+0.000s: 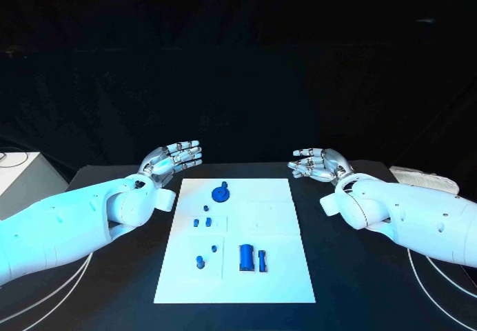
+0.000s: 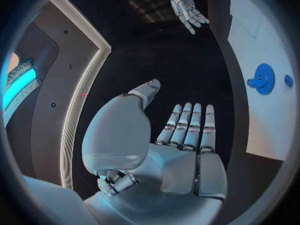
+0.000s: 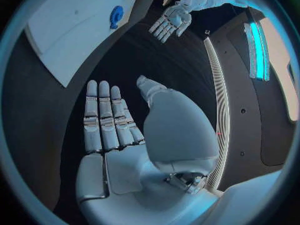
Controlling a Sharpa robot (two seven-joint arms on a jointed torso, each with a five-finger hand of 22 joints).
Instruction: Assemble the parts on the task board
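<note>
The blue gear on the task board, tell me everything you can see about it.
The blue gear is a round toothed wheel with a raised piece at its centre, plastic by its look. It rests on the white task board near the far edge, left of centre. A small blue part sits just nearer. Nothing touches the gear; both hands are off the board.

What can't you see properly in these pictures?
- Small blue pieces on the white board, head view: too small to tell their shapes.
- Blue gear, left wrist view: the board beyond it is cut off by the circle's edge.
- Blue gear, right wrist view: too small for teeth.
</note>
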